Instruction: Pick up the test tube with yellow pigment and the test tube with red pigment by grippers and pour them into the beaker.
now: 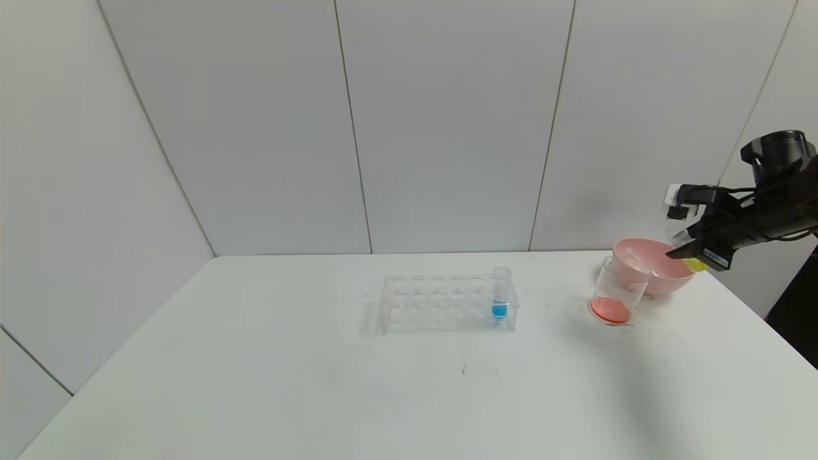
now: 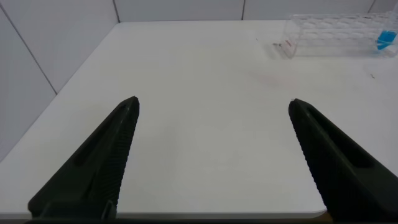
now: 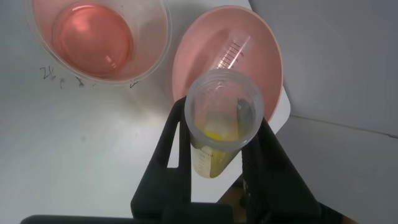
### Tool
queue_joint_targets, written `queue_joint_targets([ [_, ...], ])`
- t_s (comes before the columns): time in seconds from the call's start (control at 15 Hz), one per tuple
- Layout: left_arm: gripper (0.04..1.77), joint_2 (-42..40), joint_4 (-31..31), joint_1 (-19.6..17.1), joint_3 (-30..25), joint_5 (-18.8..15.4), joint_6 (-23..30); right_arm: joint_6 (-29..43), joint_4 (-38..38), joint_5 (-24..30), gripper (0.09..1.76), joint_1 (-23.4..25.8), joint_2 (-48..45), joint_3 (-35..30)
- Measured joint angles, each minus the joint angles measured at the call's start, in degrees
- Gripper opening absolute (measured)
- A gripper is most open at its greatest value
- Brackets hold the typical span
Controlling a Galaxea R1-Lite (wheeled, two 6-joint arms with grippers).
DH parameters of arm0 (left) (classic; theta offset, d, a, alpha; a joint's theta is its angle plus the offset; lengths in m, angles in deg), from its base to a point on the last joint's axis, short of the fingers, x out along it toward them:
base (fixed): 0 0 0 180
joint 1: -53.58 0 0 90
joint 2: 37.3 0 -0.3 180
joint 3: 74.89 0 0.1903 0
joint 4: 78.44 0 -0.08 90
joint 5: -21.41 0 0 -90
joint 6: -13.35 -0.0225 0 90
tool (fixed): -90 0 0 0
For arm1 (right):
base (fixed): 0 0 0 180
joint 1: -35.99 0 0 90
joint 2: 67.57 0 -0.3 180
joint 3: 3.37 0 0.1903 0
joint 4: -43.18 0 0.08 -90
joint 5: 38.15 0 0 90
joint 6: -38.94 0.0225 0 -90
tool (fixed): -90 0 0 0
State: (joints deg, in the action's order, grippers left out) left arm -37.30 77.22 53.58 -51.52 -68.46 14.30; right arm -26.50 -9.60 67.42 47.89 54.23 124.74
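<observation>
My right gripper was clamped narrowly on the yellow tube, one finger pressed against each side of its clear wall just below the wide rim. From the head view, the right gripper hung above the far right of the table, over the right side of the pink bowl, with the arm reaching in from the right edge and the wrist raised behind it. A patch of yellow showed at the gripper tip where the tube sat.

The tube stood roughly upright in my grip, with its open mouth facing the wrist camera. A small amount of bright yellow liquid lay at its bottom.

A second, emptied clear tube with printed marks lay tilted inside the pink bowl. The beaker stood on the table just in front of and to the left of the bowl, touching or nearly touching it; I could not tell which. A shallow layer of orange-red liquid covered the bottom of the beaker.

My left gripper hovered short of the table's front edge, its fingers spread wide and holding nothing. The clear rack stood mid-table, with a blue tube upright in its right end.
</observation>
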Motion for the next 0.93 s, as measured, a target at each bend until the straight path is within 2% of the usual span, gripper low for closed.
queue_joint_targets([
  [0.13,1.72,0.0,0.0,0.0,0.0,0.0,0.0,-1.7,-5.0,-1.7,0.52,-0.8,1.5,5.6],
  [0.27,1.72,0.0,0.0,0.0,0.0,0.0,0.0,-4.6,-6.3,-2.9,0.52,-1.5,2.9,8.5],
  [0.93,1.72,0.0,0.0,0.0,0.0,0.0,0.0,-13.4,-7.1,-10.6,0.52,-5.1,3.9,9.6],
])
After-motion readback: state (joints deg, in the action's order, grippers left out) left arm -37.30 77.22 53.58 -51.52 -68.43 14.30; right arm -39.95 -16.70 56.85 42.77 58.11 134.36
